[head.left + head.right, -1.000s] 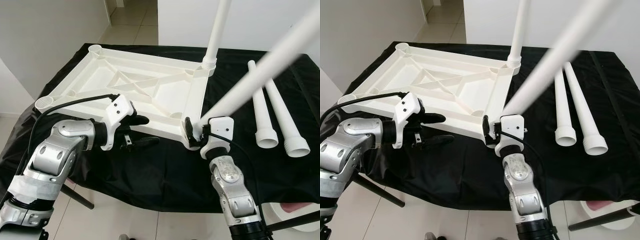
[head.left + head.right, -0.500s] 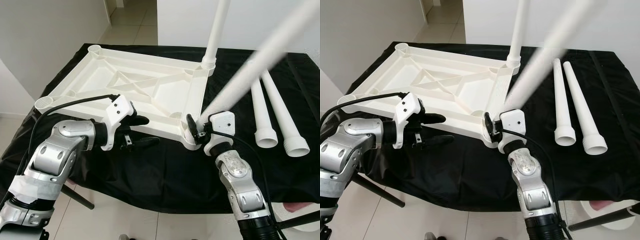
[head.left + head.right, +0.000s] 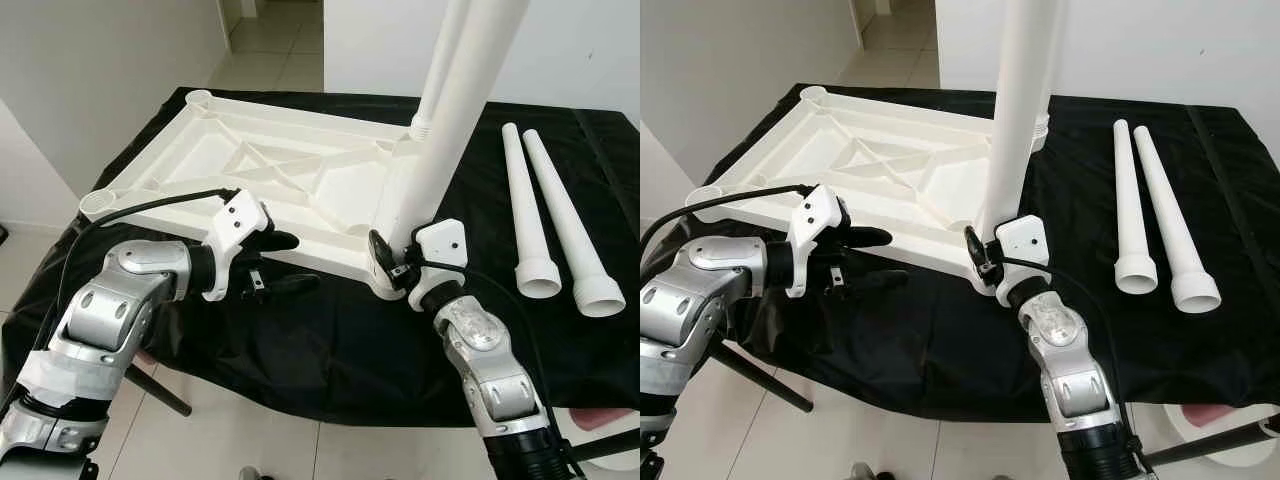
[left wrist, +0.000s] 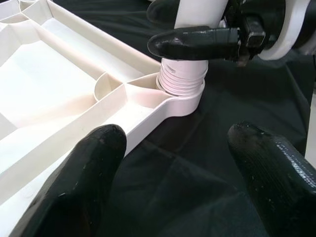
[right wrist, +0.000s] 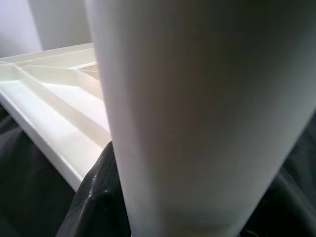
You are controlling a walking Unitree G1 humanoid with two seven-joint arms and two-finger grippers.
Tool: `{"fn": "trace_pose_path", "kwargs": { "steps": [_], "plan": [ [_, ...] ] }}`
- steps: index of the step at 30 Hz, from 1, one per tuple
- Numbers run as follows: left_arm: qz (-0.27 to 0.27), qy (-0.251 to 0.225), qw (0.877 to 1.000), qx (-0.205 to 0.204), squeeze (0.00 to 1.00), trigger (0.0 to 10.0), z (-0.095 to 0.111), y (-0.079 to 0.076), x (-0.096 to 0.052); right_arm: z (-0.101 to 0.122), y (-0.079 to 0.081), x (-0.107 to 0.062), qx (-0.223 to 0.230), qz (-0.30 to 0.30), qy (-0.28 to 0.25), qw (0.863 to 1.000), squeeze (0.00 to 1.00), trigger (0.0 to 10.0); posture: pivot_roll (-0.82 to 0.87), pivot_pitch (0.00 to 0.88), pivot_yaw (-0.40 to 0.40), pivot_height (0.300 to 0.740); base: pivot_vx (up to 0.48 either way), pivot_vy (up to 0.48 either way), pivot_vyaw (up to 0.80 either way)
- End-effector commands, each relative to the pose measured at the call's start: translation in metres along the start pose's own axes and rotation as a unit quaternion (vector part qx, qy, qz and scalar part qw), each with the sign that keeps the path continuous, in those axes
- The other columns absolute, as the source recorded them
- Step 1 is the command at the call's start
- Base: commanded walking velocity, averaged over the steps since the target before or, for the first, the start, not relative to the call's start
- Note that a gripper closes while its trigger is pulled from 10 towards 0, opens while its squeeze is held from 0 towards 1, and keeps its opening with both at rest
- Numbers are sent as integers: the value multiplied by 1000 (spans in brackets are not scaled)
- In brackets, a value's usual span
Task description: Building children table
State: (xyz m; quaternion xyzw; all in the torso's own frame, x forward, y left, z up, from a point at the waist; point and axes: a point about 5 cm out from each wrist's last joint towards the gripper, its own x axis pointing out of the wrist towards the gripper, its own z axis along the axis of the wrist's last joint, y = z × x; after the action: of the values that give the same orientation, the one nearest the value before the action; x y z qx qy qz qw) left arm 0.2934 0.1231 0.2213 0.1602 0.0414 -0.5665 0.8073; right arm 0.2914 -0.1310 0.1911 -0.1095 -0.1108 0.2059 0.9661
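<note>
Silver jointed arms, white wrist housings behind long black fingers (image 4: 89, 173), black cables; left gripper (image 3: 283, 262), right gripper (image 3: 385, 262).

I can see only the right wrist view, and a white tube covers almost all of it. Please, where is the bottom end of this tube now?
Observer: The leg stands nearly upright, its threaded end in the near right corner socket of the upside-down tabletop.
Operator: Is my right gripper on it?
Observer: Yes, the right gripper is shut on the leg just above the threads.
Operator: And the left gripper?
Observer: The left gripper is open at the tabletop's near edge, holding nothing.
Operator: How many legs remain?
Observer: Two spare legs lie on the black cloth, to the right.
</note>
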Motion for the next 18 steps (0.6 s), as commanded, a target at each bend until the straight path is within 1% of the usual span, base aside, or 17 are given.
{"fn": "trace_pose_path", "kwargs": {
  "steps": [1,2,7,10,12,14,15,17,18],
  "plan": [
    [20,3,1000,4,0,10000,-1,2,-1,-4,1,-1,20,21,17,999,0,10000,-88,114,87,740,0,0,0],
    [20,3,1000,4,0,10000,-1,2,-1,-4,-1,-1,24,34,22,999,0,10000,-88,120,91,740,0,0,0],
    [19,3,1000,4,0,10000,0,2,-1,-3,-4,0,28,58,26,998,0,10000,-88,120,91,740,0,0,0],
    [19,3,1000,4,0,10000,0,3,-1,-5,-9,1,24,107,44,993,0,10000,-87,124,94,740,0,0,0],
    [19,3,1000,4,0,10000,0,3,-1,-5,-9,1,24,107,44,993,0,10000,-87,124,94,740,0,0,0],
    [19,3,1000,4,0,10000,0,3,-2,-11,-13,3,33,142,61,987,0,10000,-87,127,96,740,0,0,0],
    [19,3,1000,4,0,10000,0,3,-2,-11,-13,3,33,142,61,987,0,10000,-87,127,96,740,0,0,0],
    [20,4,1000,4,0,10000,0,3,-2,-18,-21,7,36,151,90,984,0,10000,-82,130,98,740,0,0,0],
    [20,4,1000,4,0,10000,0,3,-2,-18,-21,7,36,151,90,984,0,10000,-82,130,98,740,0,0,0]
  ]
}}
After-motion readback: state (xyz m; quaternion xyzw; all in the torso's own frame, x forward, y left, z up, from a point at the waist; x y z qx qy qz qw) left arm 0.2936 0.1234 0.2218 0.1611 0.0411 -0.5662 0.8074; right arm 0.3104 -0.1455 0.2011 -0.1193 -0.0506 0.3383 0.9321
